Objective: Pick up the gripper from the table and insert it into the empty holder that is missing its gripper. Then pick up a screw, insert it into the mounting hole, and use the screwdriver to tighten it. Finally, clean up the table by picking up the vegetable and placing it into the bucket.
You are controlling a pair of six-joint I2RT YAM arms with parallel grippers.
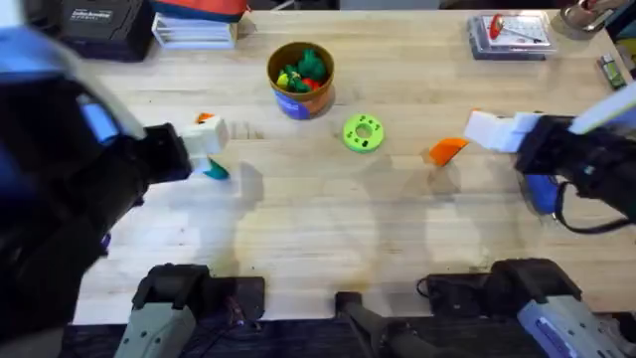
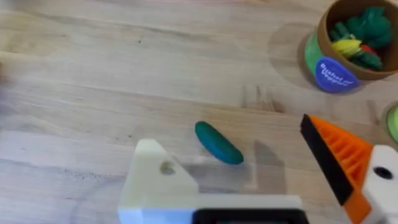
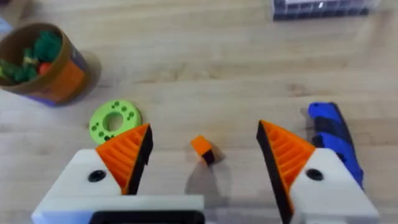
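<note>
Left tool (image 2: 249, 180) above vegetable (image 2: 218, 143), bucket (image 2: 354, 43) well apart.

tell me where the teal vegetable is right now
The vegetable lies on the table at the left of the overhead view, just under the left gripper, left of the bucket.

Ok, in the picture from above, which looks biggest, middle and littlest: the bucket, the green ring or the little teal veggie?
Largest to smallest in the overhead view:
1. the bucket
2. the green ring
3. the teal vegetable, partly hidden beside the left gripper, so it may look smaller than it is.
</note>
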